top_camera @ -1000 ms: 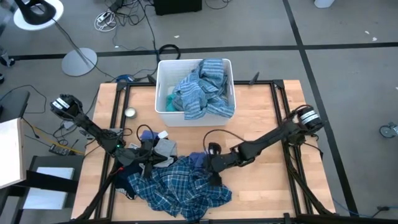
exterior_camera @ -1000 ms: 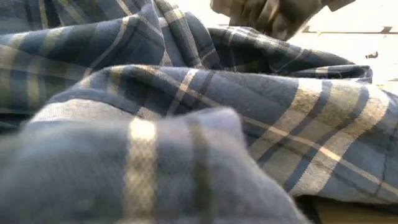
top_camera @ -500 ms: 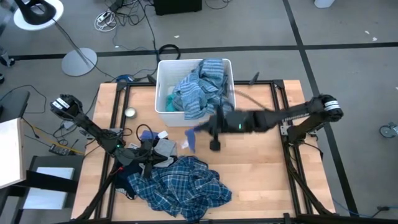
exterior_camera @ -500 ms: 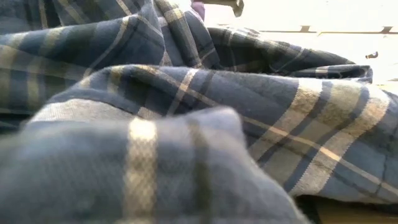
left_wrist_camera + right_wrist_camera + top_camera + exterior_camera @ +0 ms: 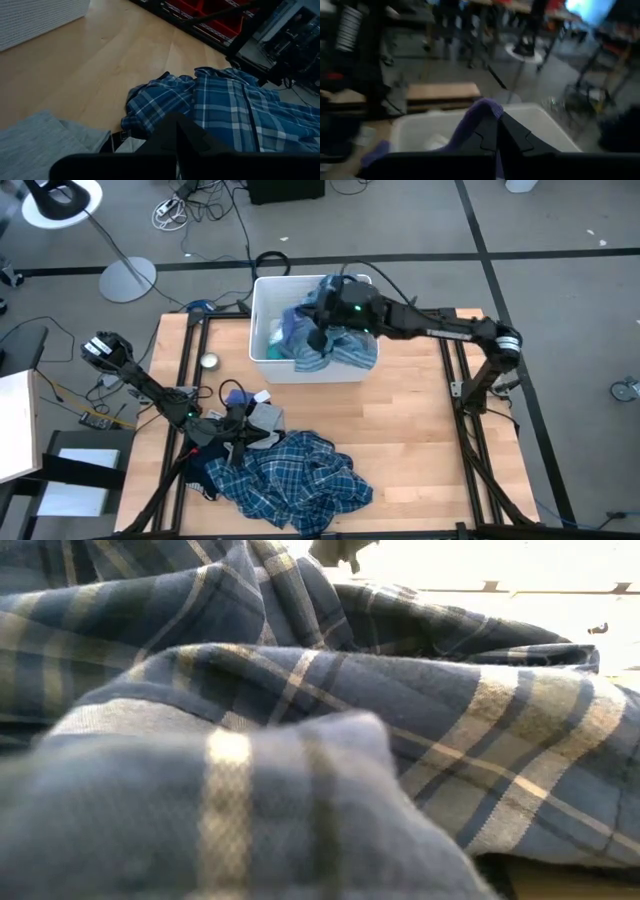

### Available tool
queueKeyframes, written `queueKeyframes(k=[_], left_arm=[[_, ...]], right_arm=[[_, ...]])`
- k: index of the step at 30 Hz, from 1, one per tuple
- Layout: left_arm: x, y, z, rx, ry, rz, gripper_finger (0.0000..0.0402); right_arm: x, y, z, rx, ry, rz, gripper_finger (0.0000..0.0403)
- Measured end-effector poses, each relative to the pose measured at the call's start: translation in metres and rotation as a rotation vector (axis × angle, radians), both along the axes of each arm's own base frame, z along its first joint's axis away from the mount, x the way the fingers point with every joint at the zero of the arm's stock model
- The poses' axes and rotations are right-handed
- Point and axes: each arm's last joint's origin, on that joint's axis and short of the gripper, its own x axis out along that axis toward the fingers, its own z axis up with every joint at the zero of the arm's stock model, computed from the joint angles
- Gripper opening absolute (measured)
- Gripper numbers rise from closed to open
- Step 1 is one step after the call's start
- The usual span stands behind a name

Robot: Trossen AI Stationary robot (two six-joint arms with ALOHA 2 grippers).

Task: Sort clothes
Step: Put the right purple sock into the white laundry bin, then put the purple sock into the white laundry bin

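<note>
Right claw (image 5: 318, 330) over white bin (image 5: 262, 330).
Its fingers are clamped on a purple-blue garment (image 5: 477, 120); left claw (image 5: 235, 442), closed and empty, rests beside plaid shirt (image 5: 290, 480).

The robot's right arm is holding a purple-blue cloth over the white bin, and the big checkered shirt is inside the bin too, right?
Not quite. The right gripper does hold a purple-blue cloth over the white bin, but the checkered shirt is not in the bin. The high view shows it lying on the table's near side, by the left gripper.
</note>
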Motion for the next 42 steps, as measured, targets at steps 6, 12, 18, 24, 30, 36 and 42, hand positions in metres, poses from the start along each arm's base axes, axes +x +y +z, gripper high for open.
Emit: queueKeyframes(k=[6, 12, 18, 24, 30, 36, 42], left_arm=[[0.000, 0.001, 0.000, -0.004, -0.006, 0.029, 0.0002], [0.000, 0.001, 0.000, -0.002, -0.011, 0.052, 0.0032], [0.000, 0.002, 0.000, -0.031, -0.013, 0.065, 0.0087], [-0.001, 0.000, -0.002, -0.032, 0.020, -0.008, 0.0126], [-0.001, 0.000, -0.004, -0.028, 0.042, -0.026, 0.0127], [0.006, 0.003, -0.001, -0.008, 0.060, -0.015, 0.0116], [0.024, 0.002, 0.014, 0.164, 0.269, 0.013, 0.0097]], right_arm=[[0.016, -0.045, -0.059, 0.315, 0.149, -0.180, 0.0003], [0.030, -0.071, -0.124, 0.415, 0.345, -0.257, 0.0005], [0.031, -0.089, -0.149, 0.441, 0.404, -0.292, 0.0039], [0.022, -0.087, -0.122, 0.443, 0.340, -0.245, 0.0114], [-0.003, -0.065, -0.063, 0.428, 0.252, -0.109, 0.0168], [-0.039, -0.031, -0.004, 0.376, 0.149, -0.028, 0.0181], [-0.074, 0.016, 0.032, 0.344, 0.148, 0.080, 0.0177]])
